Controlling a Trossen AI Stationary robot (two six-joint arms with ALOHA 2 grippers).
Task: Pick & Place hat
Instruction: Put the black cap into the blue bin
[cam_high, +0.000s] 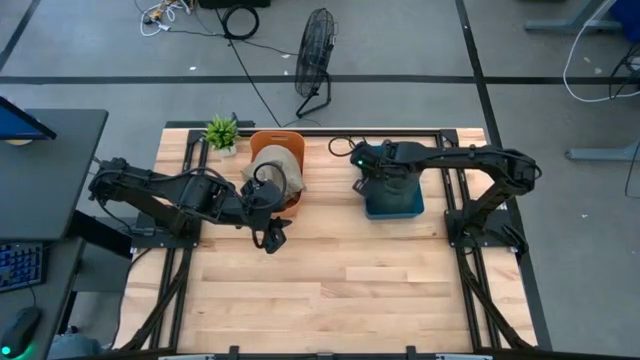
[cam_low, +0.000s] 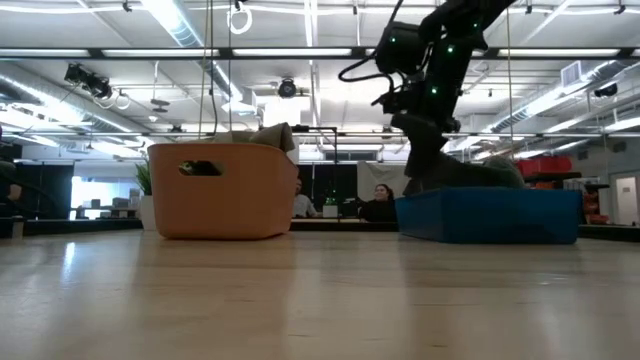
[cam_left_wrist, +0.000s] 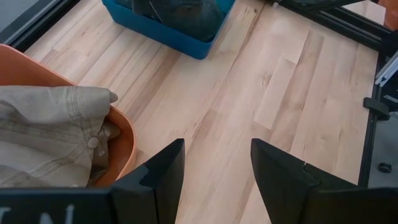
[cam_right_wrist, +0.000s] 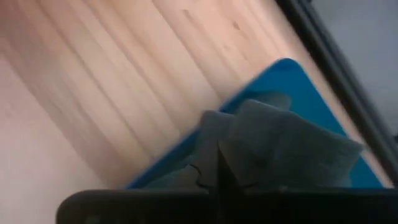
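A beige hat (cam_high: 275, 165) (cam_left_wrist: 43, 137) lies on top of an orange basket (cam_high: 290, 135) (cam_low: 220, 190) near the table's far edge, with its brim over the basket rim. My left gripper (cam_high: 272, 238) (cam_left_wrist: 217, 146) is open, just on the near side of the basket, over bare wood. A blue bin (cam_high: 395, 208) (cam_low: 490, 215) holds a dark grey hat (cam_right_wrist: 280, 149) (cam_low: 470, 175), which bulges above the rim. My right gripper (cam_high: 385, 180) (cam_low: 428, 150) reaches down into that bin from above and is shut on the grey hat. My right gripper comes down on the grey hat from above, inside the blue bin. A raised fold of its cloth (cam_right_wrist: 249, 134) bunches up around the shut fingers. The cloth itself hides which part they have. The hat's lower part still sits in the bin (cam_low: 500, 180).
A small potted plant (cam_high: 221, 131) stands at the far left corner beside the basket. Black frame rails (cam_high: 460, 200) run along the table's sides. The near half of the wooden table (cam_high: 340, 290) is bare. People (cam_low: 380, 200) sit in the room beyond.
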